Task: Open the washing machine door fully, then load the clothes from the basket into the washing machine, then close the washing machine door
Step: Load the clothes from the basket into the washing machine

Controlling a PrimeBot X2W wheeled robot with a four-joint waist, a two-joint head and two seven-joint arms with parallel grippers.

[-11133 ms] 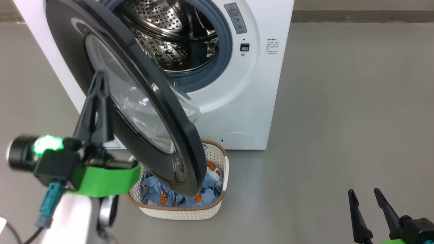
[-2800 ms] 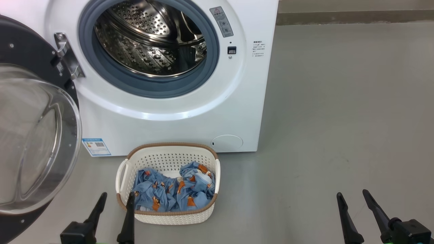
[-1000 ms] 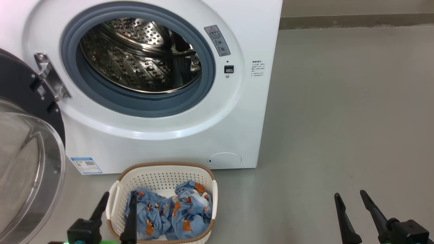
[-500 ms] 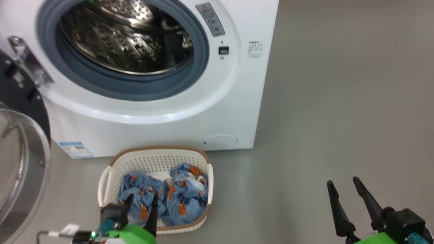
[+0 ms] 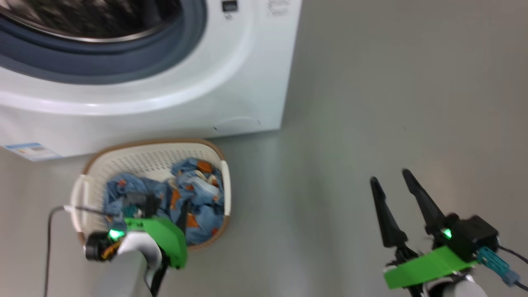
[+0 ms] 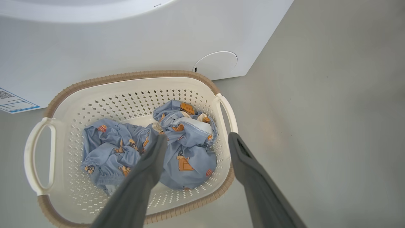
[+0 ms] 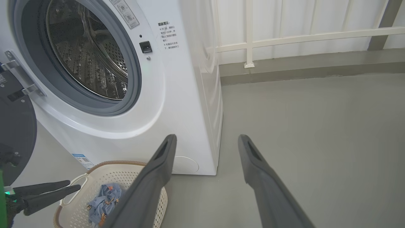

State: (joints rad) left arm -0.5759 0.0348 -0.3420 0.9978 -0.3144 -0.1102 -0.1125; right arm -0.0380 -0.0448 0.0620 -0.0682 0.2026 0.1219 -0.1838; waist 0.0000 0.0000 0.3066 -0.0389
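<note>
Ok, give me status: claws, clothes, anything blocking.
Both open: left claw over the basket, gripping nothing; right claw empty over the floor. All visible clothes lie in the basket. The washing machine door stands open, drum mouth unobstructed.

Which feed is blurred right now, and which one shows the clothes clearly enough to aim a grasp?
Head view: motion-smeared, with the edges of the basket and the washing machine soft. Left wrist view: sharp and evenly lit, the clothes show crisp prints, so aim by it. Right wrist view: sharp too, with bright glints on the drum.
</note>
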